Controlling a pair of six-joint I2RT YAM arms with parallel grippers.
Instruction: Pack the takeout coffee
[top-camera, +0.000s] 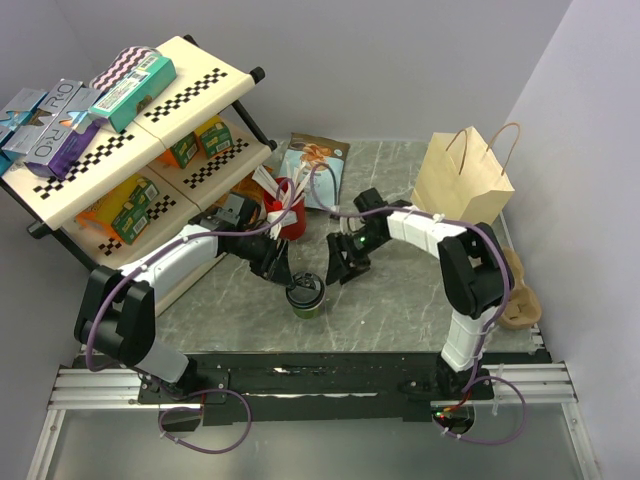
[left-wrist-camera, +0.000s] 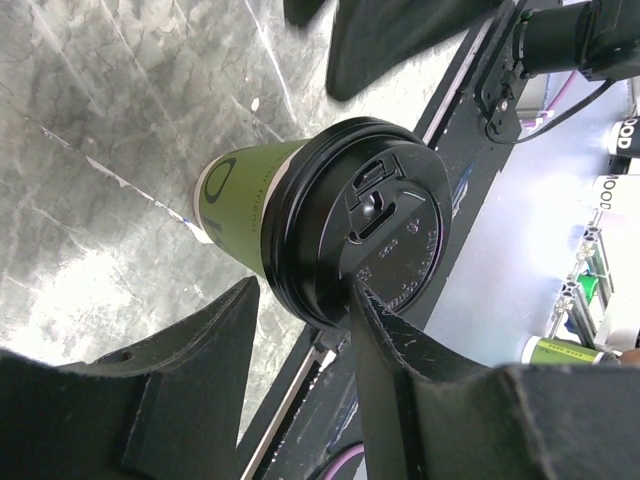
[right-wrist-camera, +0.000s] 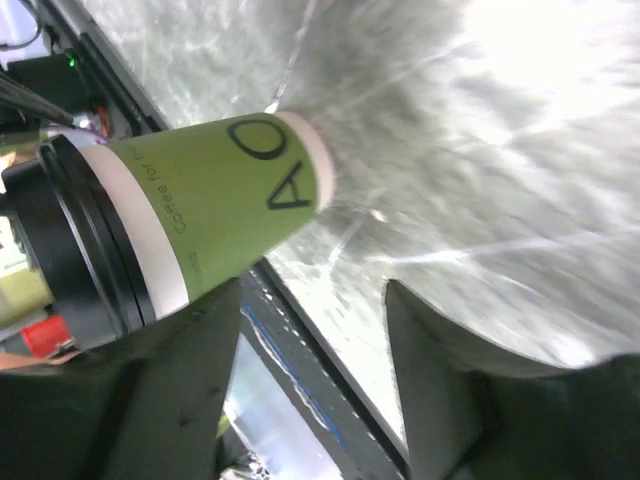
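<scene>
Jaws on the left claw (left-wrist-camera: 302, 287) stood partly apart, narrower than the lid (left-wrist-camera: 372, 215), and I saw nothing clamped between them. The coffee (left-wrist-camera: 245, 195) stood upright on the table (left-wrist-camera: 90, 150) right at that claw's tips. One finger (left-wrist-camera: 385, 370) crossed over the lid's near rim and the other (left-wrist-camera: 200, 370) sat just beside it. Whether either one touched the lid I could not tell.

On the right claw (right-wrist-camera: 312, 288) the jaws were wide, with bare table showing in the gap. The coffee was off to one side of it, beside one finger (right-wrist-camera: 170, 390) rather than between the two, and I could not tell whether that finger touched the cup wall.

From above, the two claws flanked the coffee, the left claw on its left and the right claw on its right, both just behind it. Close behind the left claw stood a red cup (top-camera: 292, 218) with white stirrers (top-camera: 268, 183), and past that lay a pouch (top-camera: 312, 165). Farther out, beyond the left arm, leaned a rack (top-camera: 190, 95) with boxes (top-camera: 130, 215) on it. Well beyond the right claw, past its arm, a paper bag (top-camera: 462, 185) stood upright.
</scene>
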